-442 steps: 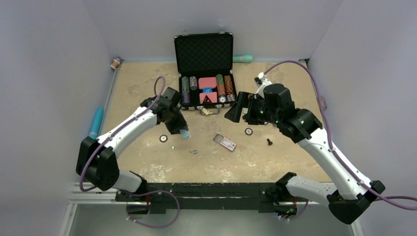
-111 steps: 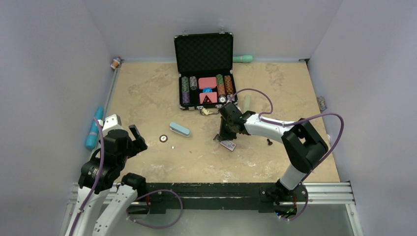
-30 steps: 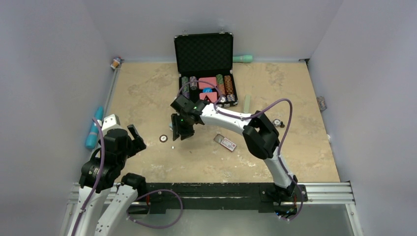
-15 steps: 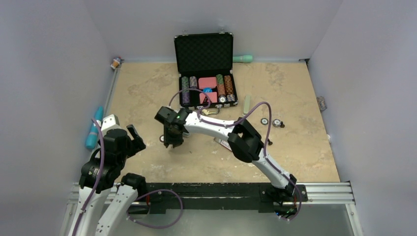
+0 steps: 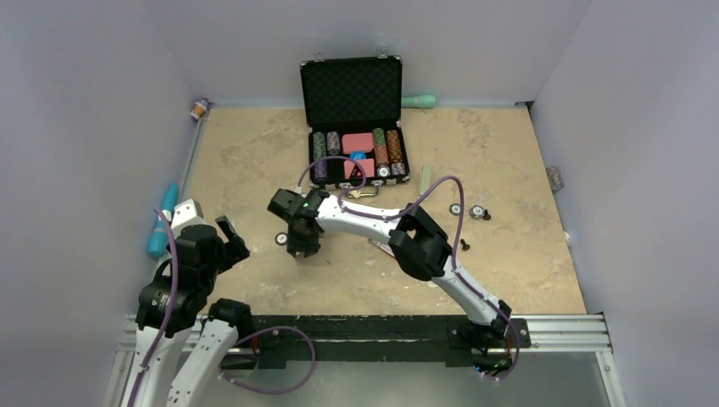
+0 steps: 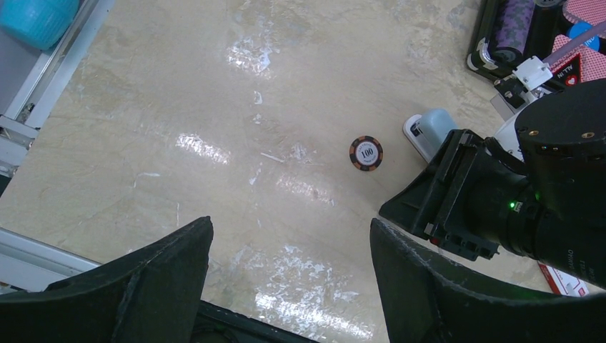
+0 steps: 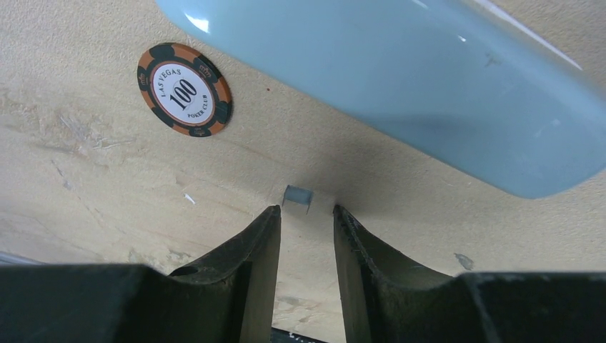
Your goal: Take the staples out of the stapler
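Right wrist: staple strip (image 7: 298,196) lies flat on the table (image 7: 86,179) just ahead of the right gripper (image 7: 307,218) tips, centred on their gap. Jaws narrow, nothing between them (blue stapler (image 7: 400,78) just beyond, poker chip (image 7: 184,90) nearby).

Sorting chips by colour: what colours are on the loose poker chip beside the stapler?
The poker chip has an orange-and-black rim and white centre; right wrist view best.
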You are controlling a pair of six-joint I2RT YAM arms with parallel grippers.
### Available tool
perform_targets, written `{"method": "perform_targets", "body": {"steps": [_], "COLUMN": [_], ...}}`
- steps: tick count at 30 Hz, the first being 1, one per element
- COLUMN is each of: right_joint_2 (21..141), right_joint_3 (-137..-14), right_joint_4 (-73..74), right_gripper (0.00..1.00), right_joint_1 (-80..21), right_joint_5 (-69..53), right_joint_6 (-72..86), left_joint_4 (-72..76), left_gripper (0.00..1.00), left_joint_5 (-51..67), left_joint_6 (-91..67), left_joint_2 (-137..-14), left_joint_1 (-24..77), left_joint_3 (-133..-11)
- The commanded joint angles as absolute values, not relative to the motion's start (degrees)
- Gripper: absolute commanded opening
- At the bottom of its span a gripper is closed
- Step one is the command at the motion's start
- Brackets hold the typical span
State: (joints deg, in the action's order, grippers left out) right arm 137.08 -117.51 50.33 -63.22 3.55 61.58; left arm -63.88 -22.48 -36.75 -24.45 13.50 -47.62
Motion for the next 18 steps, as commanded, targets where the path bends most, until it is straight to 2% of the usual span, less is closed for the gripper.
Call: {"method": "perform_targets", "body": {"steps": [1, 7, 11, 18], "right_joint_2": [135.8, 136.6, 136.7, 137.8], "right_joint_3": [-117.3, -119.0, -118.9, -120.8], "right_joint_4": [50.8, 51.9, 51.5, 52.2], "right_gripper": [0.38, 0.35, 0.25, 0.25], "right_joint_1": [-63.1, -63.2, -63.1, -63.2], "right_joint_5": [5.6, 7.3, 7.5, 9.5], "right_joint_6": [63.0, 63.1, 63.0, 62.7], "left_joint_4": [-61.7, -61.7, -61.7, -61.5], "left_gripper": [0.84, 0.84, 0.84, 0.84], "left_joint_5": [-22.2, -22.2, -22.1, -21.9], "left_joint_6": [-35.5, -35.5, -35.3, -35.2], "left_joint_2": [-23.9, -23.9, -23.8, -23.7], "left_joint_1": [13.0, 13.0, 13.0, 12.8], "left_joint_3": [-47.3, -47.3, -47.2, -47.2]}}
